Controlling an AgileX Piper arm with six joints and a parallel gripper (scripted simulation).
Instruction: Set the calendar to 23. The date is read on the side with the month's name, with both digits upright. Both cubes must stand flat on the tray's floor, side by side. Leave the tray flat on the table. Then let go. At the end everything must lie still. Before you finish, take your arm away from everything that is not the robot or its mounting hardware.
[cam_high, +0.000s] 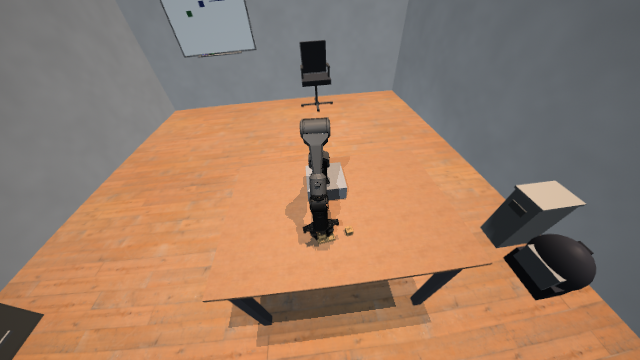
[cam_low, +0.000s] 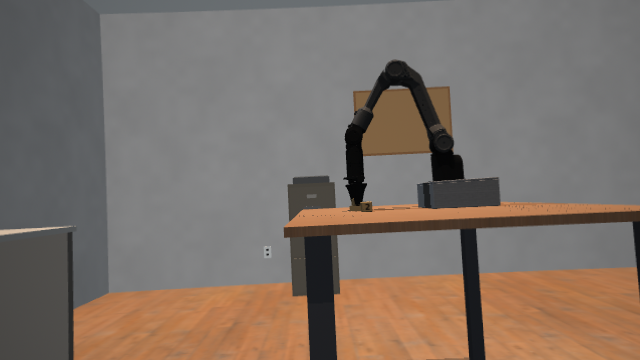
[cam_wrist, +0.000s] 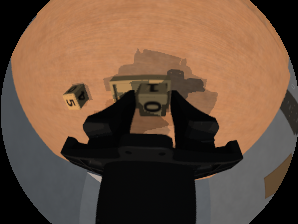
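Grey walls and an orange wood-plank floor (cam_high: 150, 175) (cam_low: 200, 320) surround a brown table (cam_high: 400, 245) (cam_low: 500, 218) (cam_wrist: 150, 30). A whiteboard (cam_high: 215, 30) hangs beyond a black office chair (cam_high: 313, 57), and a tan board (cam_low: 400, 125) is mounted behind the arm (cam_high: 316, 150) (cam_low: 422, 105).

The loose cube (cam_high: 349, 231) (cam_low: 366, 206) (cam_wrist: 76, 97) carries dark digits: the wrist view shows a 5 on one face and what looks like a 4 on another, while the exterior view shows a 2. It rests on the tabletop near the calendar tray (cam_wrist: 140, 78), apart from it and outside it. The second cube (cam_wrist: 152, 104) shows a 0 and, on the adjoining face, a dark mark only partly legible. It is at the tray, between the claw's fingers; whether it sits flat on the tray's floor cannot be told. Some dark lettering shows at the tray's left in the wrist view, too small and shaded to read.

Both cubes and the tray are pale yellowish, with a woody look. The gripper (cam_high: 322, 235) (cam_low: 356, 202) (cam_wrist: 153, 97) points down over the tray, its fingers parted on either side of the second cube without clamping it. The loose cube is not yet beside its partner, so 23 is not set.
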